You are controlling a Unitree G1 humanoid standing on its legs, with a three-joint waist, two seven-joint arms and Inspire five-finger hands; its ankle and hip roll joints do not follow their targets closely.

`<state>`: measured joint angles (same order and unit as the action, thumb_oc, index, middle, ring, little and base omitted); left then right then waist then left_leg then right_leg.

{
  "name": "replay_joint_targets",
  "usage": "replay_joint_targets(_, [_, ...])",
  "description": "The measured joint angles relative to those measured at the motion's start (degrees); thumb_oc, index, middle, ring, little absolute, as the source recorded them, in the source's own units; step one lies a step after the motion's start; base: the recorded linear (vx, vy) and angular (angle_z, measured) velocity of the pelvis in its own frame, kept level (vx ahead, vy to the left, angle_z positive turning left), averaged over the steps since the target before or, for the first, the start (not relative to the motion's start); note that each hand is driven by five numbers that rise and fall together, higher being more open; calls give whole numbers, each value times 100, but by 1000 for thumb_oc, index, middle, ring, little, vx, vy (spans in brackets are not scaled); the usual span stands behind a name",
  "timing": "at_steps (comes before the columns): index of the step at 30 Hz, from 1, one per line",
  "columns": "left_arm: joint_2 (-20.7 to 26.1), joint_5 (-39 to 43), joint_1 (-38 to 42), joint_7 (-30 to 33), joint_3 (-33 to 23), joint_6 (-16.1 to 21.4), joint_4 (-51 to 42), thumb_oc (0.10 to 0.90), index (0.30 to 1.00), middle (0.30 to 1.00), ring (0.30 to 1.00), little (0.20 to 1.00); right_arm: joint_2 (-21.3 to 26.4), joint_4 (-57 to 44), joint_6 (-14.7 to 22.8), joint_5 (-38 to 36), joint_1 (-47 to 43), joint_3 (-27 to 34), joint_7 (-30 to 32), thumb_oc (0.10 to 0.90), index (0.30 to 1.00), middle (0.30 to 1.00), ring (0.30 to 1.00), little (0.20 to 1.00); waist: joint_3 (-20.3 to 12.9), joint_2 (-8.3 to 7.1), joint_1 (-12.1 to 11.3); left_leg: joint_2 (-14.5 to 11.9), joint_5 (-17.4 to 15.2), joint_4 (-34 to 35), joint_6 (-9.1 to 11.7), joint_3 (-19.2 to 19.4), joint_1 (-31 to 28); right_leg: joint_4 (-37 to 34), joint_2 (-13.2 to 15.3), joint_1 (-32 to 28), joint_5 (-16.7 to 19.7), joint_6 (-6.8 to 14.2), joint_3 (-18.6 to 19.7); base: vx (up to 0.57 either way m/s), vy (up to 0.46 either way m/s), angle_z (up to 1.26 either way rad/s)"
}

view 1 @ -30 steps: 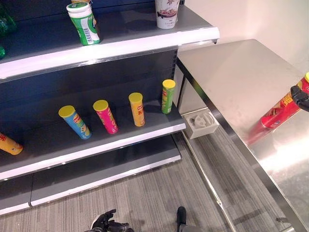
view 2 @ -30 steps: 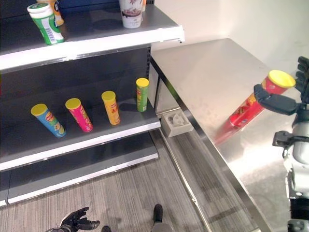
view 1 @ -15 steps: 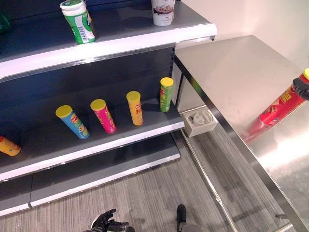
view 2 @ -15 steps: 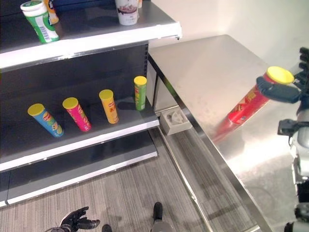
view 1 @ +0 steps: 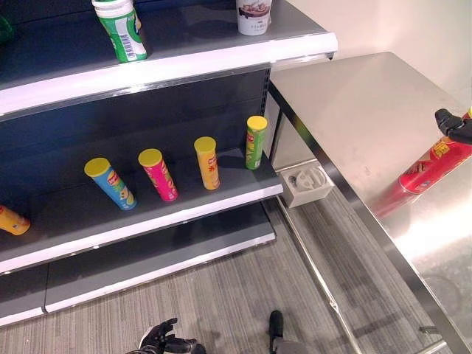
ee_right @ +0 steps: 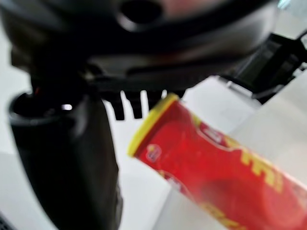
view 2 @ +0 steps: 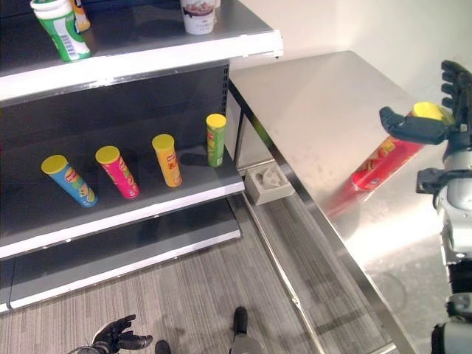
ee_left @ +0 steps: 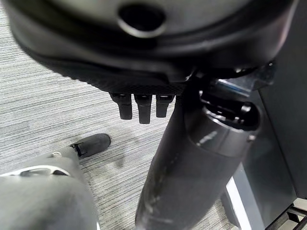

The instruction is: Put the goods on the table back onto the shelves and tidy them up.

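Fingers (view 2: 456,77) of the right hand (view 2: 431,125) straight and spread, thumb reaching across the yellow lid of the red can (view 2: 387,158) — not closed round it. Can stands tilted on the steel table (view 2: 324,103), far right. Left hand (view 2: 114,338) relaxed, low by the floor. Middle shelf (view 2: 140,210), left — five cans: orange can, blue can (view 2: 70,181), pink can (view 2: 118,172), orange can (view 2: 167,160), green can (view 2: 215,139).

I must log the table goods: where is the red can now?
The red can stands on the steel table, at the right side of the eye views, with the right hand at its yellow lid.
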<state>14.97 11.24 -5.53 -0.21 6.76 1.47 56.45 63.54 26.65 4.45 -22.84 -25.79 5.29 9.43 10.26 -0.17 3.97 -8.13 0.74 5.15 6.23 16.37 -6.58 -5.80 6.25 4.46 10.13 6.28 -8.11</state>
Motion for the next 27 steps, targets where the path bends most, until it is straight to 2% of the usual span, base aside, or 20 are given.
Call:
replay_joint_targets(5, [-1,0,3,-2,1,0,7,800,900,900,900,900,78,10,-21,3,-2,-104,-112,800,900,900,900,900,8,-13,13,0,0,0,0,3,-1,0,0,2,0,0,6,0,0,0])
replay_joint_targets(10, [1,0,-4,-1,-1,-4,3,800,900,900,900,900,431,49,-194,88,82,-192,-298,800,900,900,900,900,65,-25,35,2,-1,0,0,14,12,0,-4,24,0,0,25,0,0,0])
replay_joint_targets(17, [4,-1,9,-4,0,-9,-10,800,900,900,900,900,448,242,-397,227,194,-193,-426,800,900,900,900,900,69,-30,33,7,-5,0,-6,15,19,0,1,33,0,0,30,0,0,0])
replay_joint_targets(23, [4,-1,9,-6,1,-10,-10,800,900,900,900,900,448,338,-407,232,209,-193,-428,800,900,900,900,900,68,-29,30,7,-5,0,-7,16,20,0,1,34,-1,0,32,0,0,0])
replay_joint_targets(24, [3,0,8,-11,3,-10,-11,800,900,900,900,900,444,384,-406,230,219,-193,-436,758,836,836,836,836,73,-20,24,9,-5,-1,-7,16,19,-1,3,34,-1,0,32,0,0,0])
replay_joint_targets(25, [3,0,8,-11,3,-10,-11,800,900,900,900,900,444,404,-407,230,220,-193,-444,513,469,469,469,469,75,-16,22,10,-5,-1,-7,16,20,-1,4,34,-1,0,32,0,0,0])
replay_joint_targets(26, [4,0,4,-9,0,-14,-11,800,900,900,900,900,444,405,-407,228,220,-188,-441,427,340,340,340,340,73,-10,26,12,-5,-1,-7,16,19,0,2,35,0,0,34,0,0,0])
replay_joint_targets(27, [9,1,4,-9,-2,-27,-10,800,900,900,900,900,444,400,-406,227,219,-183,-442,400,300,300,300,300,73,-10,28,11,-5,-1,-7,18,19,0,1,34,0,-1,36,0,0,0])
